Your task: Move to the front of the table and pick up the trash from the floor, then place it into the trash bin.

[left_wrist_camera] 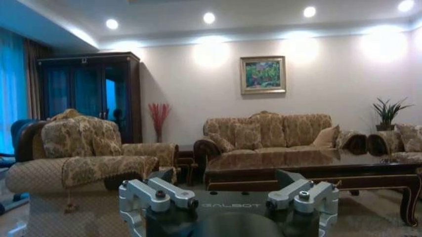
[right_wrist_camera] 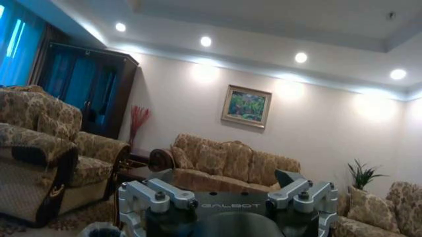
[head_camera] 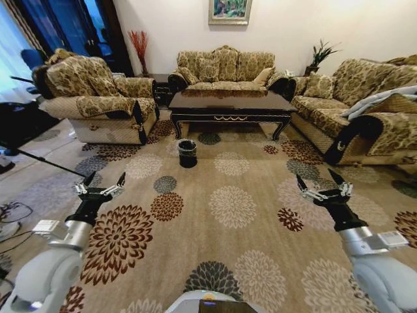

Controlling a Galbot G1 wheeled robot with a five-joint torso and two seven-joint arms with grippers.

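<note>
1. Taking the table [head_camera: 229, 104] as my reference: it's the long dark coffee table up ahead, sitting in the middle of the three patterned sofas, well away from me across the flowery carpet [head_camera: 228, 215].
2. Left gripper [head_camera: 100, 188] is out front on my left, hovering over the carpet, well short of the table and off past its left end. Claw is released, fingers spread wide, nothing in it.
3. The armchair [head_camera: 98, 98] sits just off the table's left end.
4. The trash bin [head_camera: 187, 153] is the small black round one with the clear bag on its rim. It stands on the carpet just in front of the table, near its left front leg, not touching it.
5. The trash itself I can't make out on the floor around the table, too small to tell against that busy pattern.
6. The back sofa [head_camera: 225, 68] is right behind the table, with a framed painting [head_camera: 230, 11] on the wall above.
7. Right gripper [head_camera: 324, 189] is hanging on my right, also well short of the table, off past its right end. Released too, fingers splayed open and empty.
</note>
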